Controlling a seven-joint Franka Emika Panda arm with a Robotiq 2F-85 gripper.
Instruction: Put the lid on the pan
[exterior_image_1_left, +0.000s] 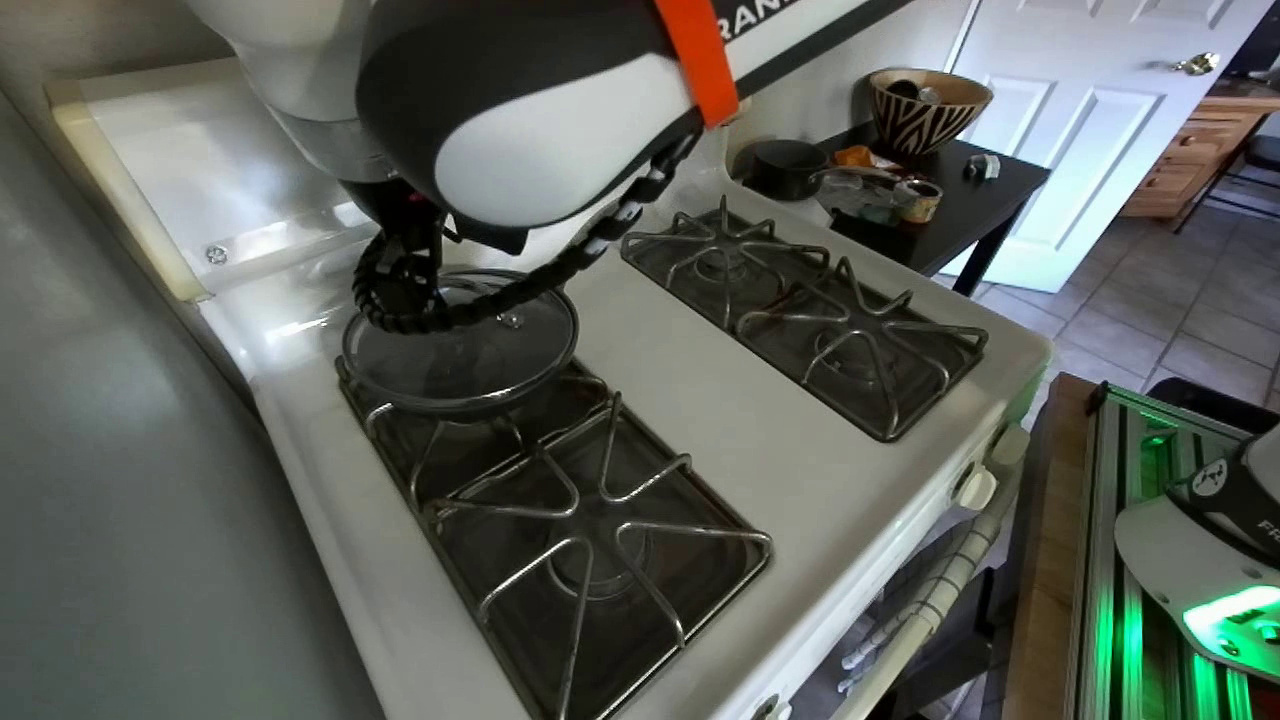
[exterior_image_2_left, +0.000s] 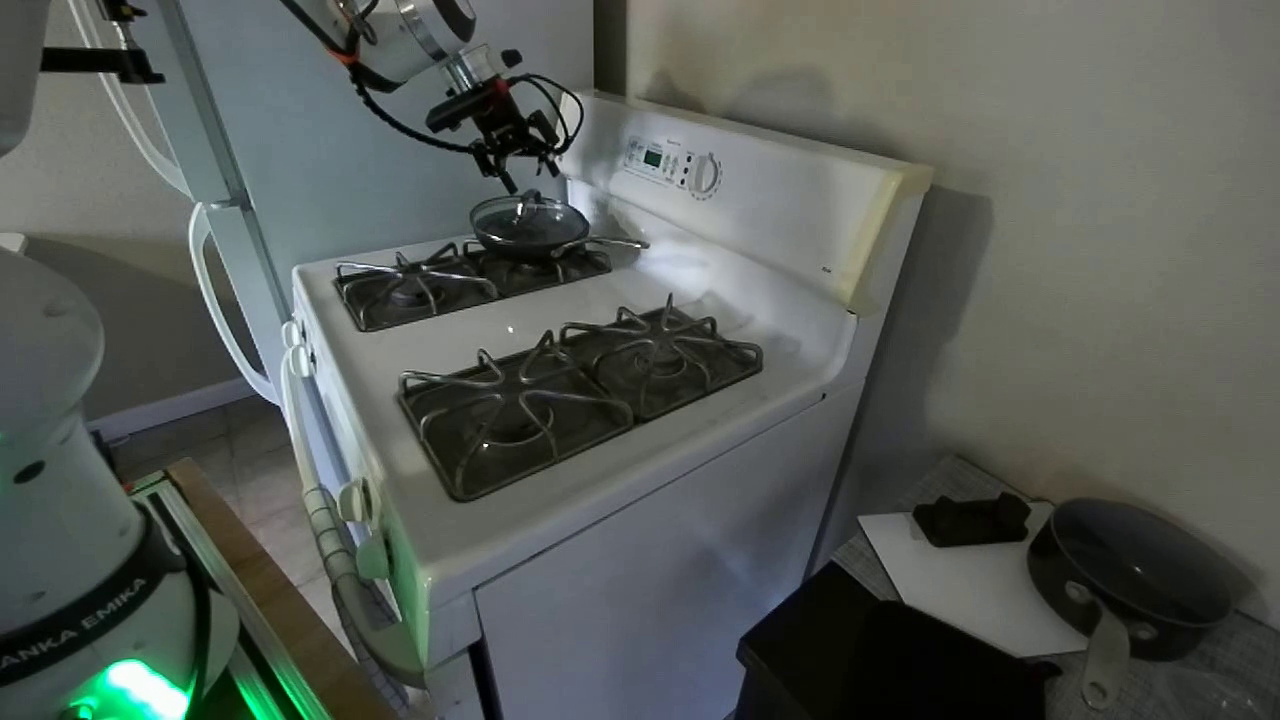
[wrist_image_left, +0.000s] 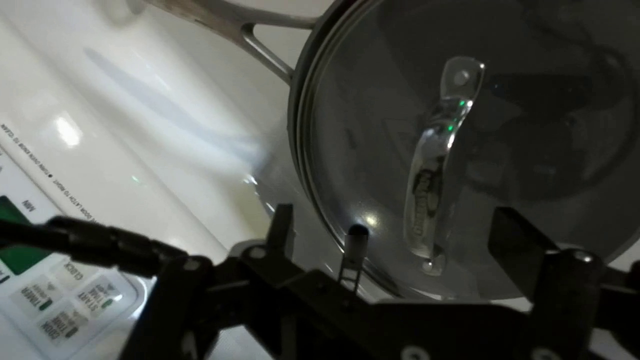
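Lid (wrist_image_left: 490, 140): apparently on pan (exterior_image_2_left: 528, 251), surface's (exterior_image_1_left: 680, 350) back corner
End effector (wrist_image_left: 395, 227): apart; we should rise straight, clearing lid handle (wrist_image_left: 426, 180)

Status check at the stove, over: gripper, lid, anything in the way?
Gripper open, above the lid. Lid resting on the pan. No obstruction visible.

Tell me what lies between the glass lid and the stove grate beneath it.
The pan. An exterior view shows it sitting on the grate, with the lid on top of it.
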